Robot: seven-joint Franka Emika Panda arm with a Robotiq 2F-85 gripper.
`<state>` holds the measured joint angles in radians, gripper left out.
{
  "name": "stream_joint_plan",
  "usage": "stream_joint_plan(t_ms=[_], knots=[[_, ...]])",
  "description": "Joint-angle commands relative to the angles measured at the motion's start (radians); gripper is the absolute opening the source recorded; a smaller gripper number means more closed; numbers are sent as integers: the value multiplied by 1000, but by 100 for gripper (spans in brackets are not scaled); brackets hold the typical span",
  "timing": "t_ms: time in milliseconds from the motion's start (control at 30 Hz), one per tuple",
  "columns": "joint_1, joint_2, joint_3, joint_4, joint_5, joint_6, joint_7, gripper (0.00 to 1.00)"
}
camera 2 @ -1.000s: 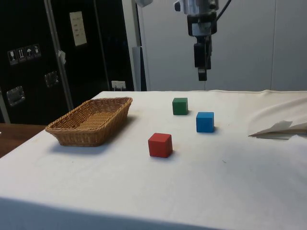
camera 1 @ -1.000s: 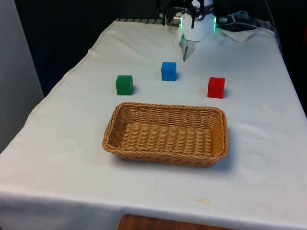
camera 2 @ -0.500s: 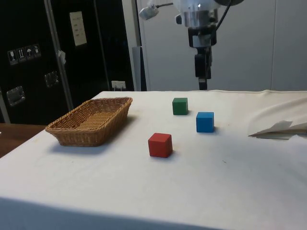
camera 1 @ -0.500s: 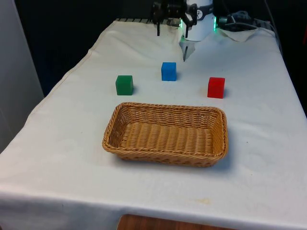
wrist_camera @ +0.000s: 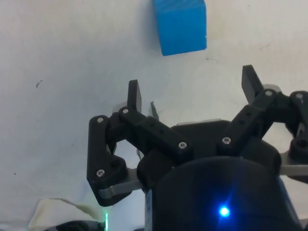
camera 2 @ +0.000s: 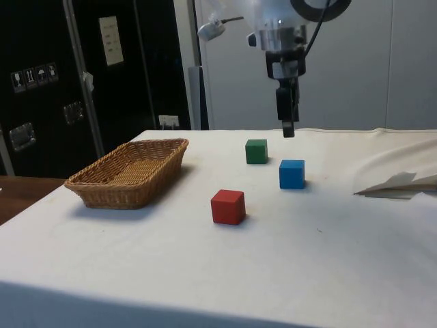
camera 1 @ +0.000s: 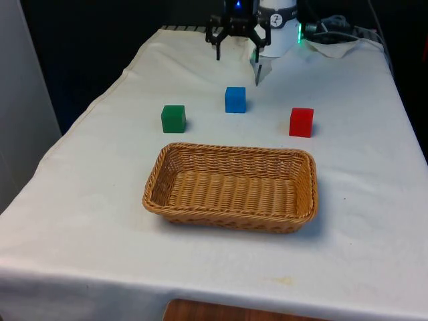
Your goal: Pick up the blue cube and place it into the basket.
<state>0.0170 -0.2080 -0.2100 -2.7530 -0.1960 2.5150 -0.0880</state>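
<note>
1. The gripper hangs above the cloth, its fingers spread apart and holding nothing.
2. The blue cube sits on the table, just ahead of the fingertips, apart from them.
3. The basket lies well beyond that cube.

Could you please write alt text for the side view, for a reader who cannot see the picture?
A black gripper hangs in the air above a blue cube on a white tablecloth, not touching it. A green cube sits behind the blue one, a red cube nearer the camera, and a wicker basket stands apart, toward dark cabinets.
</note>
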Motion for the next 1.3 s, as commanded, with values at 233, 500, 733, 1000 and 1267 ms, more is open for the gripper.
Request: stream_joint_plan(t_ms=[233, 500, 733, 1000, 1267], knots=[[7, 52, 16, -8, 3, 54, 18, 100], [7, 147, 23, 6, 3, 124, 24, 100], [7, 198, 23, 10, 3, 164, 24, 100], [8, 280, 25, 14, -4, 230, 33, 100], [9, 332, 25, 19, -11, 272, 41, 100]])
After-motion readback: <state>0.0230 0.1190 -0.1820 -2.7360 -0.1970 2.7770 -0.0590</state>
